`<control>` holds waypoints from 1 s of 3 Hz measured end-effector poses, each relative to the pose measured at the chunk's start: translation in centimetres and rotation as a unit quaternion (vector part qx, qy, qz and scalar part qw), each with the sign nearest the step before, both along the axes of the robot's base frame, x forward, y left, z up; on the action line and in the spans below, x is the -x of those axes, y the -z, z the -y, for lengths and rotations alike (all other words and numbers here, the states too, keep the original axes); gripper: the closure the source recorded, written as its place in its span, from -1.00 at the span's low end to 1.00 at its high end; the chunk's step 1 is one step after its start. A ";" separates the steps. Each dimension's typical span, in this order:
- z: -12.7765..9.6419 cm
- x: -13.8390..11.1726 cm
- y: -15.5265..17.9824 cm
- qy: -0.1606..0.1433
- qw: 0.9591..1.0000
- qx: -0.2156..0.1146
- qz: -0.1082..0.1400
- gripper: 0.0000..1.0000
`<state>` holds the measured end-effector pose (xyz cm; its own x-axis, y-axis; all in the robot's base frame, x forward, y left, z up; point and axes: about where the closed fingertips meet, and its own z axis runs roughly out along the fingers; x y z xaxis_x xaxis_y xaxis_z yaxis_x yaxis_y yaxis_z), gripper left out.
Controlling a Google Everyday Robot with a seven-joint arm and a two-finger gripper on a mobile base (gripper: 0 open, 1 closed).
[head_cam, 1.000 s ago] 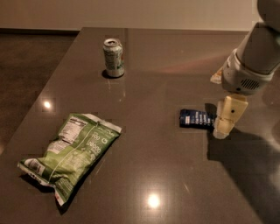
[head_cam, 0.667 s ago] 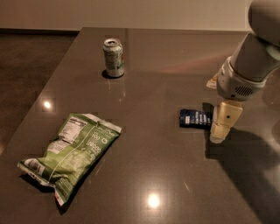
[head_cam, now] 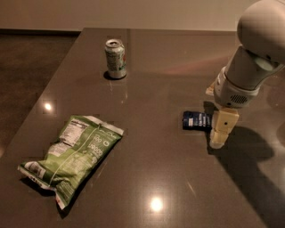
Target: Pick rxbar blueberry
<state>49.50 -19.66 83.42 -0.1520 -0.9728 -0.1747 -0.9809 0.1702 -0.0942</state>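
Pointing straight down, the claw [head_cam: 218,137] hangs low over the right side of the table [head_cam: 151,173], its cream-coloured tip at or just above the surface. It hangs from the bulky white arm [head_cam: 251,67] that comes in from the upper right. Whether the claw is spread or closed cannot be told from this angle.

The snack bar [head_cam: 196,120] lies flat on the table right beside the claw, on its left. The bar's right end disappears behind the cream part of the claw, so the two overlap in the view. Whether they touch cannot be told.

The table is dark brown and glossy, and it shows bright spots of reflected light near the front and at the left edge. The arm throws a broad shadow toward the front right. A darker floor [head_cam: 26,67] lies beyond the table's left edge, and a pale wall [head_cam: 133,11] runs across the top.

A soda can [head_cam: 116,59] in green and white stands upright near the far left part of the table, well apart from the bar. A green chip bag [head_cam: 73,158] lies flat near the front left corner, with a white panel of small print toward its upper end.

The bar's wrapper is dark navy with white lettering. None of the writing on the bar, the can or the bag can be read.
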 end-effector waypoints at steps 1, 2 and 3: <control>-0.1 -0.1 0.5 -0.004 1.000 0.004 -0.003 -0.51; -0.1 -0.1 0.3 -0.004 1.000 0.001 -0.004 -0.06; -0.1 -0.1 -0.1 -0.002 1.000 -0.003 -0.006 0.46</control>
